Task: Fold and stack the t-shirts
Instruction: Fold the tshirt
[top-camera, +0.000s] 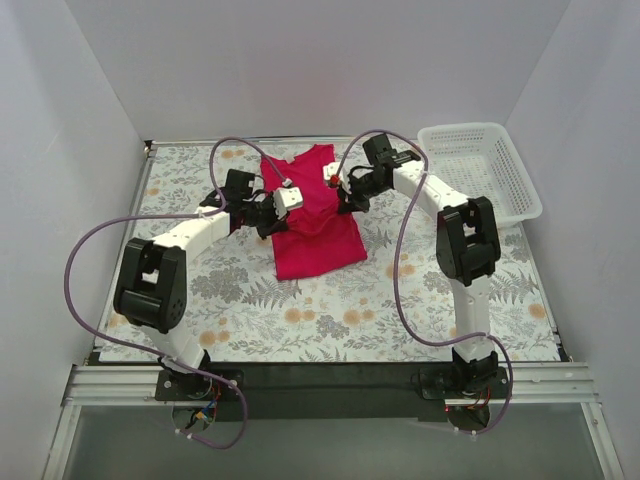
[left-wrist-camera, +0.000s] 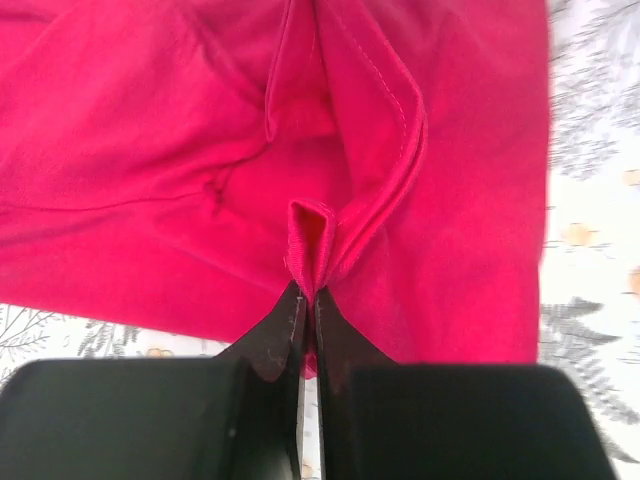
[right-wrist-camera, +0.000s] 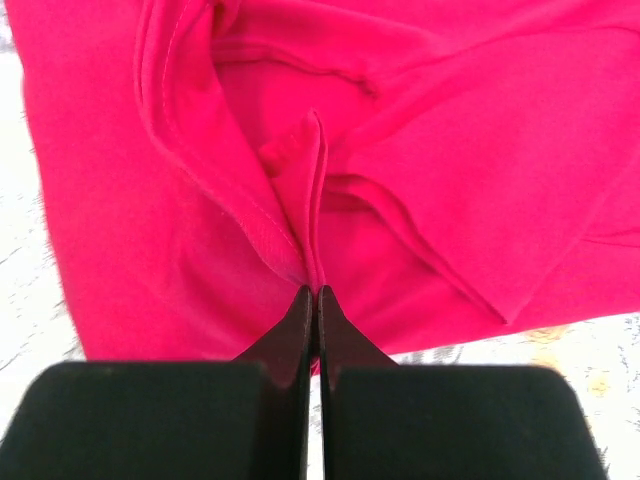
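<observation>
Over table (top-camera: 300, 320): left jaws clamped on t-shirt (top-camera: 320, 250) fold; right jaws likewise.

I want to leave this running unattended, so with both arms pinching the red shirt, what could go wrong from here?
The left jaws and right jaws each hold only a narrow ridge of the shirt, so a pull could let it slip free. Both pinches sit at opposite side edges of the shirt; lifting may bunch the cloth rather than fold it flat. The jaws also work close together and might bump.
</observation>
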